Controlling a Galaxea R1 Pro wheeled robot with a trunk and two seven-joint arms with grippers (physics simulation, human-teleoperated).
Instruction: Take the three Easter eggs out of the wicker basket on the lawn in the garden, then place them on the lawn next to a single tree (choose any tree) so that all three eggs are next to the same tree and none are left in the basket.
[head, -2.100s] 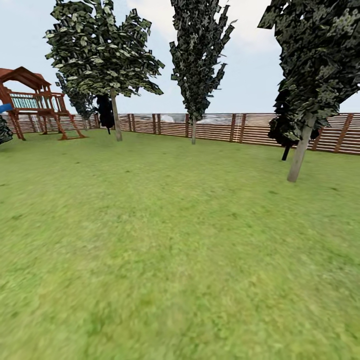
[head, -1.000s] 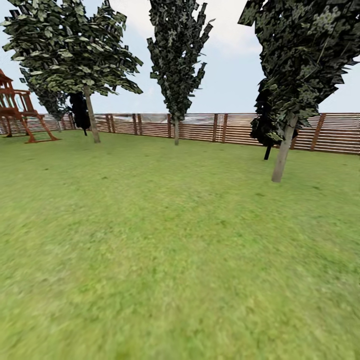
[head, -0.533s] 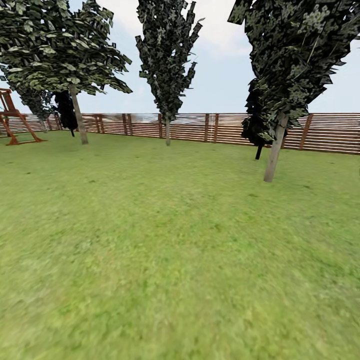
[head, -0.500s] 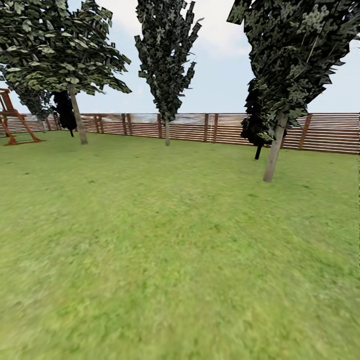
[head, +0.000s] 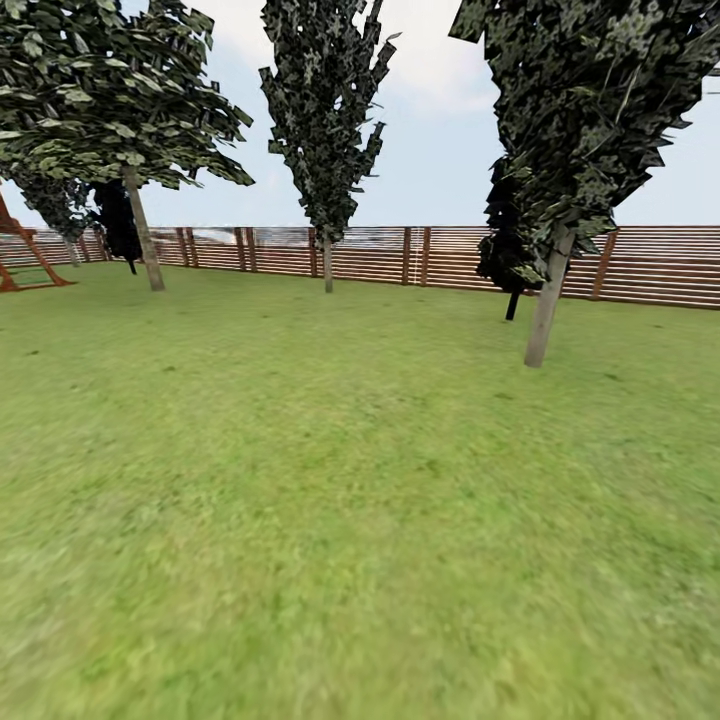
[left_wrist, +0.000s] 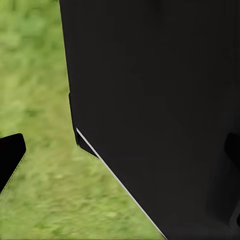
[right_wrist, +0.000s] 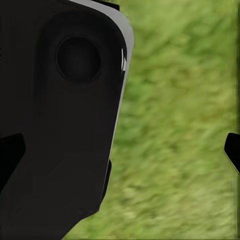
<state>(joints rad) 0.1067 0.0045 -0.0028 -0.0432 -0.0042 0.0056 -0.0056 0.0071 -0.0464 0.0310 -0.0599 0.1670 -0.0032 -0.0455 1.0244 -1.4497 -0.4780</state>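
**Entry: lawn survey, basket and eggs out of sight**

Item: lawn (head: 330, 520), filling the lower frame; no wicker basket or Easter eggs on it, so their bearing from either arm could not be judged.
Item: tree (head: 327, 262), slim grey trunk upright, long axis vertical, upper centre by the fence (head: 660, 265).
Item: leaning thick-trunked tree (head: 545, 310), right of centre, nearer.
Item: left gripper (left_wrist: 120, 150) and right gripper (right_wrist: 120, 150), dark fingertips at opposite frame edges, spread wide, nothing held.

Open lawn (head: 330, 500), trees (head: 545, 310) beyond

Slatted fence (head: 450, 255), dark conifer (head: 510, 235)
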